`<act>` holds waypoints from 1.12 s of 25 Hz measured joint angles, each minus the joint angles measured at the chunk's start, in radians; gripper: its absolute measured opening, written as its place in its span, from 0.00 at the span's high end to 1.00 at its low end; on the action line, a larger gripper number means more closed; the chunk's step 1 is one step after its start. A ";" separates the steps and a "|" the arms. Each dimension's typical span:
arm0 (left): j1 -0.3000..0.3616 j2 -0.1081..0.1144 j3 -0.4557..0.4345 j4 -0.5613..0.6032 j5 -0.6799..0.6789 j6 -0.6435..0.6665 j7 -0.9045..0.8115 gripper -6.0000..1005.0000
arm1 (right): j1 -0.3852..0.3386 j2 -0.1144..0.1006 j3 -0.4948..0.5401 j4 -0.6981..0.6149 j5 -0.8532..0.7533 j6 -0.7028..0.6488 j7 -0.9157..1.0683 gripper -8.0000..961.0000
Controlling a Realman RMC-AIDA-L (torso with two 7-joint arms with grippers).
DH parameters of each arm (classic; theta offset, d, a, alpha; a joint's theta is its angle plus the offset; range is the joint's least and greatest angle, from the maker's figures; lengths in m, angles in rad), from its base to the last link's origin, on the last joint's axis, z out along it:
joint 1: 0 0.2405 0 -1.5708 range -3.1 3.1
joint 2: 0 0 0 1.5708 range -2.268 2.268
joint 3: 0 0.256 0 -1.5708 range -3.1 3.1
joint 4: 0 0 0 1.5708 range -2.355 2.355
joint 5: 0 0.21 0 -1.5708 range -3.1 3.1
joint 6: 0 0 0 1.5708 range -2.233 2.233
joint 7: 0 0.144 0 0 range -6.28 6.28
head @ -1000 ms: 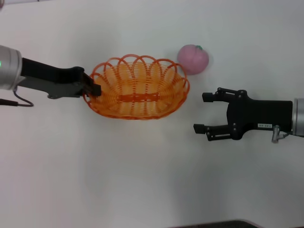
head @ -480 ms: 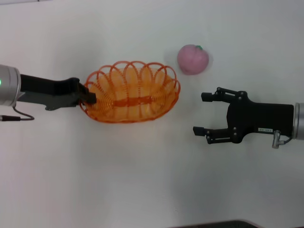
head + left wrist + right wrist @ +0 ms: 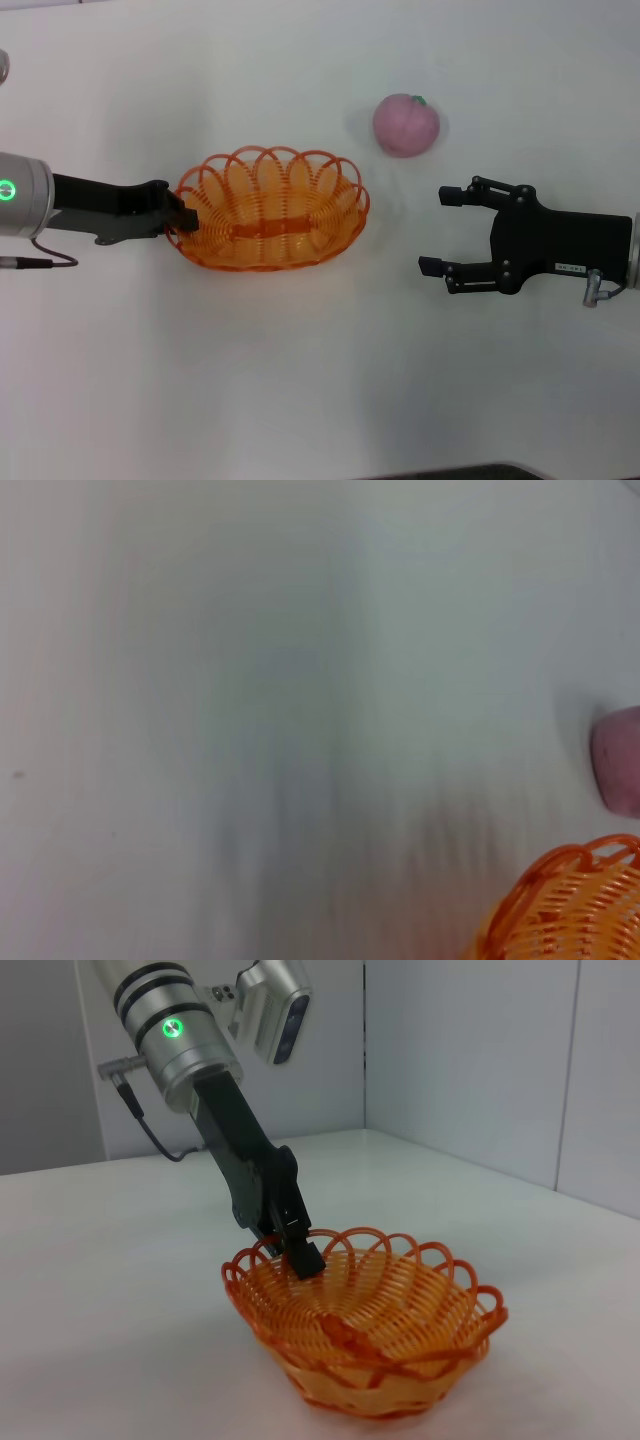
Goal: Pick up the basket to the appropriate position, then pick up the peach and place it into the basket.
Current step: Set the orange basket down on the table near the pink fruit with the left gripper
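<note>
The orange wire basket (image 3: 268, 210) lies left of the table's middle. My left gripper (image 3: 185, 213) is shut on its left rim. The right wrist view shows that grip (image 3: 301, 1256) on the basket (image 3: 370, 1345), which is level and low at the table surface. The pink peach (image 3: 406, 125) sits on the table behind and right of the basket, apart from it. My right gripper (image 3: 436, 230) is open and empty, right of the basket and nearer than the peach. The left wrist view shows only a basket rim corner (image 3: 565, 905) and the peach's edge (image 3: 620, 770).
The white table (image 3: 300, 370) carries nothing else. A pale wall (image 3: 470, 1050) stands behind the table in the right wrist view. A dark edge (image 3: 450, 472) runs along the table's near side.
My left gripper has drawn the basket left and nearer to me, away from the peach. My right gripper has shifted slightly right, still open. The peach has not moved.
</note>
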State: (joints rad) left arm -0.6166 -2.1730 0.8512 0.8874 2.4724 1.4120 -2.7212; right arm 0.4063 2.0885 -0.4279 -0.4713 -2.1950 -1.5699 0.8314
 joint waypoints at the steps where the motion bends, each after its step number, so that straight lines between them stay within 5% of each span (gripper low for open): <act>1: 0.001 0.000 0.000 0.000 -0.005 -0.002 0.000 0.93 | 0.000 0.000 0.000 0.000 0.000 0.000 0.000 0.02; 14: 0.014 0.007 0.006 -0.008 -0.048 0.020 -0.020 0.92 | -0.001 0.001 0.000 -0.001 0.000 -0.003 0.000 0.02; 17: 0.018 0.007 0.006 -0.006 -0.050 0.038 -0.017 0.73 | -0.002 0.001 0.000 -0.001 0.000 -0.005 0.000 0.02; 28: 0.085 0.012 -0.007 0.101 -0.066 0.050 0.031 0.28 | -0.008 0.000 0.024 -0.002 0.000 -0.007 0.000 0.02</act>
State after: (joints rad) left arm -0.5315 -2.1614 0.8444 0.9883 2.4063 1.4624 -2.6898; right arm 0.3984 2.0884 -0.4038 -0.4736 -2.1951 -1.5768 0.8314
